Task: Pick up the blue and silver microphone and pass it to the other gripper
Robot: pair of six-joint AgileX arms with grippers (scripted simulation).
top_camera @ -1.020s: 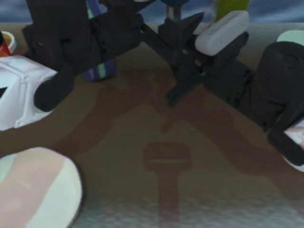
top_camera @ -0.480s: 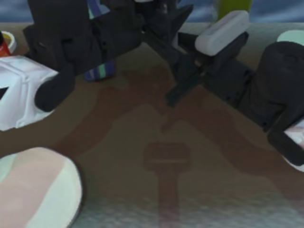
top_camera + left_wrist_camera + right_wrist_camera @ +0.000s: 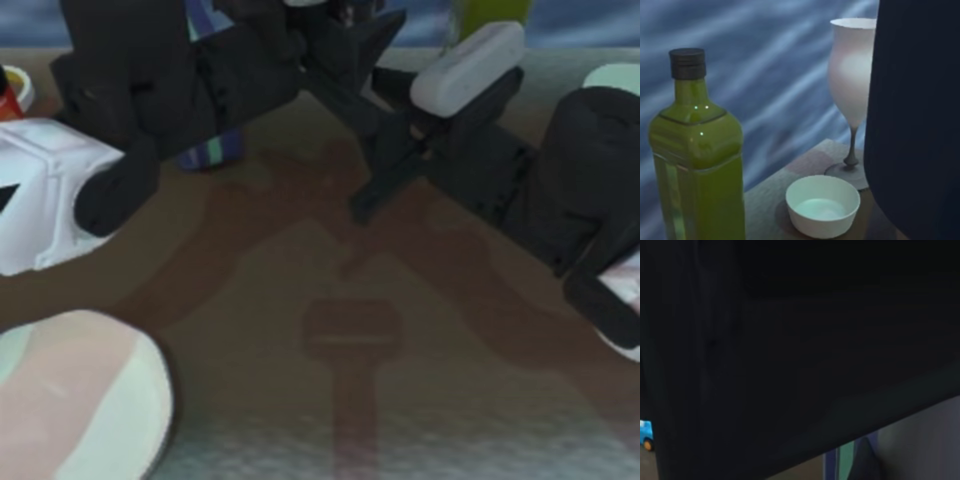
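Left end effector (image 3: 350, 35) near right gripper.

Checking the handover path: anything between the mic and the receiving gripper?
Nothing visible: the left gripper and the right gripper meet at the top view's top centre, and the microphone is hidden among them.

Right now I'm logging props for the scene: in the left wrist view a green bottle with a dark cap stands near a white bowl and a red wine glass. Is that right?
Not quite: the wine glass is white, not red, as the left wrist view shows. The green bottle with its dark cap and the white bowl are as you say.
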